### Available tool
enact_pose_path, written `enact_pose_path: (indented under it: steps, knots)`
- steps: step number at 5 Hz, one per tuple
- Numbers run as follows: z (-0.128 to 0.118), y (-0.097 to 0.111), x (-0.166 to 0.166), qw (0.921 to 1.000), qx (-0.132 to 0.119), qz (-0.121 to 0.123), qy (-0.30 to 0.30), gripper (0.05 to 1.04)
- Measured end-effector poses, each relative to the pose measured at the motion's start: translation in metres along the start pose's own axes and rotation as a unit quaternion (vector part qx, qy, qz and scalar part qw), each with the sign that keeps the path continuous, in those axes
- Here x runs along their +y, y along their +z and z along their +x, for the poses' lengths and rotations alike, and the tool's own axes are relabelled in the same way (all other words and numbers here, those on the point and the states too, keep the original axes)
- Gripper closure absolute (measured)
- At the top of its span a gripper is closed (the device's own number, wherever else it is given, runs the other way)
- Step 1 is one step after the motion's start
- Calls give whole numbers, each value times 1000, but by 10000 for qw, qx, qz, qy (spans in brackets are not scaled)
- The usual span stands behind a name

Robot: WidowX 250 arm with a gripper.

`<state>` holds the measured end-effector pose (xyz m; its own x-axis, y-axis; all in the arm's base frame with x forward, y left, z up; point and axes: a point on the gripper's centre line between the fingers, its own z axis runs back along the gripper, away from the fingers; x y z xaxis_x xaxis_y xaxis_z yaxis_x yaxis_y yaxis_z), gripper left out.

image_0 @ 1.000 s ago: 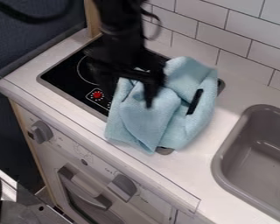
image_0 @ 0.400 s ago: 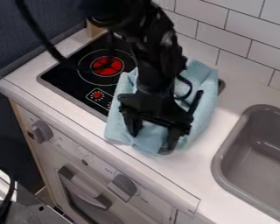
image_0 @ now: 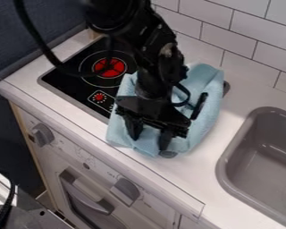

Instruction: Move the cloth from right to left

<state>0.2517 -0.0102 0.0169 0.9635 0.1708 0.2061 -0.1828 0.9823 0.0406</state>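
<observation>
The black gripper (image_0: 149, 137) is over the front part of the light blue cloth (image_0: 206, 112), its two fingers apart and pointing down at the fabric. Some cloth shows between the fingers; whether they touch it, I cannot tell. Crumpled, the cloth covers the right part of the black stove top (image_0: 73, 77) and laps onto the white counter in front. The arm hides the cloth's middle.
A red-centred burner (image_0: 109, 67) shows on the stove's left part. To the right, a grey sink (image_0: 229, 166) is set into the counter (image_0: 187, 179). White tiles (image_0: 229, 27) rise behind, and oven knobs (image_0: 43, 134) line the front.
Over the last second the gripper has come forward and down over the cloth's front. Since the middle frame its fingers have drawn somewhat closer together, and the cloth's front has shifted slightly.
</observation>
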Motion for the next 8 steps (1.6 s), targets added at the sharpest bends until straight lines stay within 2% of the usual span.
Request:
enact_pose_path:
  steps: [1, 2, 3, 4, 5, 6, 7, 8]
  knots:
    - [-1, 2, 2, 9999, 121, 71, 0, 741]
    - [0, 4, 0, 9997, 193, 46, -110, 945]
    - [8, 9, 7, 9993, 252, 144, -228, 1031]
    - [32, 33, 25, 9995, -3, 221, -246, 1032]
    - [60, 46, 53, 9993, -307, 194, -78, 1032]
    - [94, 57, 78, 9981, -544, 291, 44, 1032]
    - [121, 43, 114, 9986, -513, 105, -48, 1032]
    - [144, 35, 149, 9967, -774, 142, -207, 1032]
